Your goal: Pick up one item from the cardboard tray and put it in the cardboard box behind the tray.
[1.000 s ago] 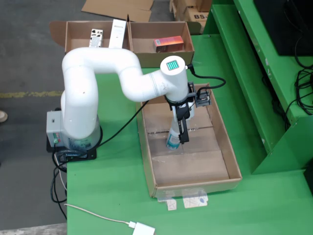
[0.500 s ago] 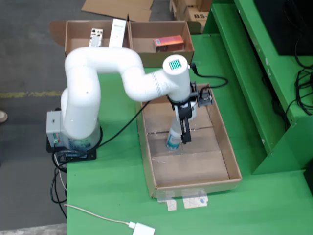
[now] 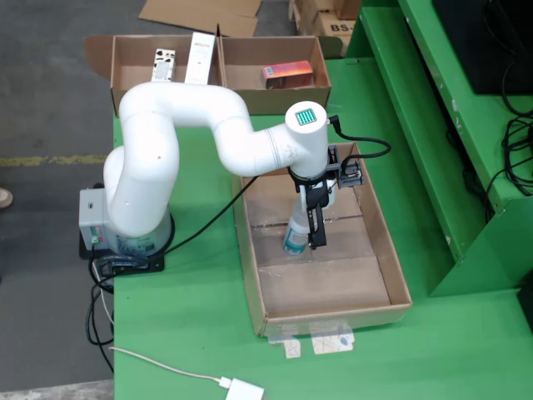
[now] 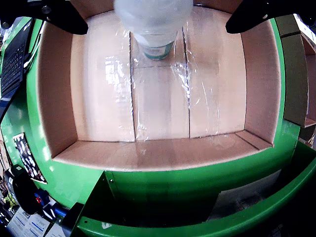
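Clear plastic bottle with teal base (image 3: 294, 236) standing on taped brown cardboard tray (image 3: 391, 275); black two-fingered gripper (image 4: 154, 17) spread wide at bottle's nine and three o'clock, not pinching. Divided cardboard box (image 3: 241, 93) at tray's twelve o'clock.

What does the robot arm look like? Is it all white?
Mostly. The arm is made of smooth, rounded white tubes, with a small green square screen on its end. It stands on a black plate. The gripper is black, with a black cable looping off beside it.
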`<state>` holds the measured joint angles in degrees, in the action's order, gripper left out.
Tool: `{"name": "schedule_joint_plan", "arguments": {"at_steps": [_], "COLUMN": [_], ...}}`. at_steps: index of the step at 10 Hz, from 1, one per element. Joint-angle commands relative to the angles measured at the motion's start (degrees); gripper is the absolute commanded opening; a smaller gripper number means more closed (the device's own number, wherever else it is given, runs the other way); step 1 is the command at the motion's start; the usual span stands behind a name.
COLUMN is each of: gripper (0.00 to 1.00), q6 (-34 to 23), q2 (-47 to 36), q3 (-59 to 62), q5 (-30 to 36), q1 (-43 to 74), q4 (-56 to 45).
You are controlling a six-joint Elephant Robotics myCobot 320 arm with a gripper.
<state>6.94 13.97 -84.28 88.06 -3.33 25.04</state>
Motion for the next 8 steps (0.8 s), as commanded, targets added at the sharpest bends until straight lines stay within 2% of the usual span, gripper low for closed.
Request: {"name": "schedule_joint_plan", "arguments": {"at_steps": [1, 8], "gripper": [1.00, 1.00], "q6": [-0.17, 0.22], "q2": [-0.94, 0.27], "q3": [1.42, -0.12], "q5": [0.20, 0.01], "q1": [-0.07, 0.20], "q4": [0.75, 1.87]}}
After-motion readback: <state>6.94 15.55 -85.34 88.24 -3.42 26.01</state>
